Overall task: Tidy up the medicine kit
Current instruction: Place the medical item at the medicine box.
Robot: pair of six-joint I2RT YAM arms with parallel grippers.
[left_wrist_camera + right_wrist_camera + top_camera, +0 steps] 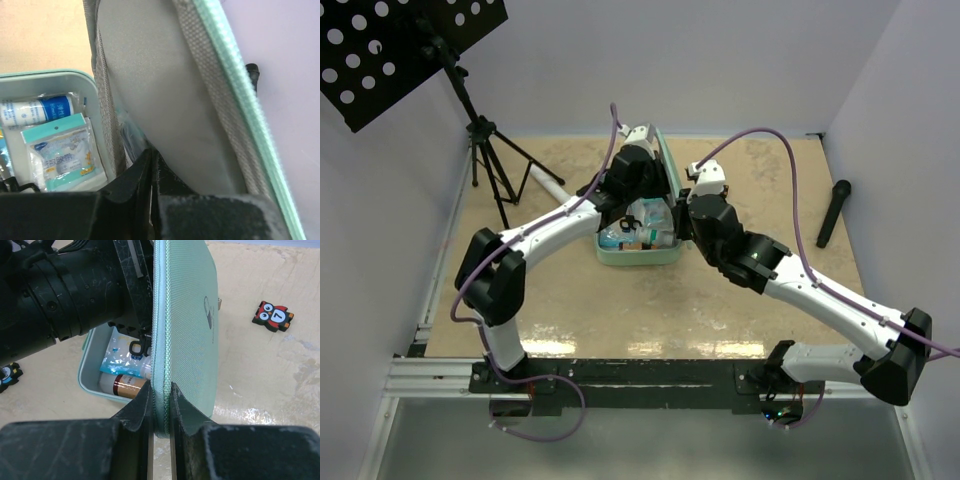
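— Where is the medicine kit (pixel 638 258) seen?
— At the middle of the worktop (pixel 620 310), opened, its lid (pixel 190 340) stood upright and pinched at the rim by the right end effector (pixel 160 390). The left end effector (pixel 151 156) is closed tight inside, nothing seen held.
— How should it be handled?
— It is judged light and soft; the stiffer zipped rim is best gripped.

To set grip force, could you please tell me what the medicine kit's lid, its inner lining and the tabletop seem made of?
The medicine kit lid looks like mint-green woven fabric over a stiff shell: fine matte weave, and it holds its shape. Its inner lining seems to be smooth grey cloth, with a coarser woven border. The tabletop looks like glossy marble-patterned laminate or stone, since reflections show.
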